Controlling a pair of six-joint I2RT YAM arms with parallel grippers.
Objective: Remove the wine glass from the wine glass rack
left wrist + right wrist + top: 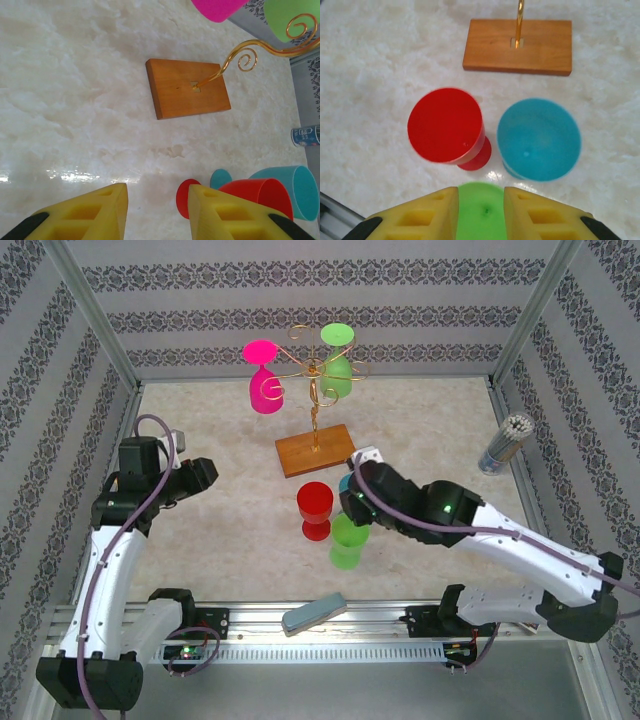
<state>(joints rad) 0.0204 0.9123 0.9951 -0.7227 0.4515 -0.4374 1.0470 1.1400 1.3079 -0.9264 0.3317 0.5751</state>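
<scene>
The rack [318, 390] sits mid-back on the worktop [200, 420], with a pink glass [264, 380] and a green glass [338, 365] hanging upside down. Left end effector [157, 200] is spread apart, nothing in it. Right end effector [480, 200] is high above a second green glass [347, 543] beside the red glass [314, 508]. It's not actually pinching it.

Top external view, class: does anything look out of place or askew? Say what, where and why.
A grey block lies tilted across the metal rail at the near edge, off the table top, as if left behind there. Nothing looks spilled or broken.
</scene>
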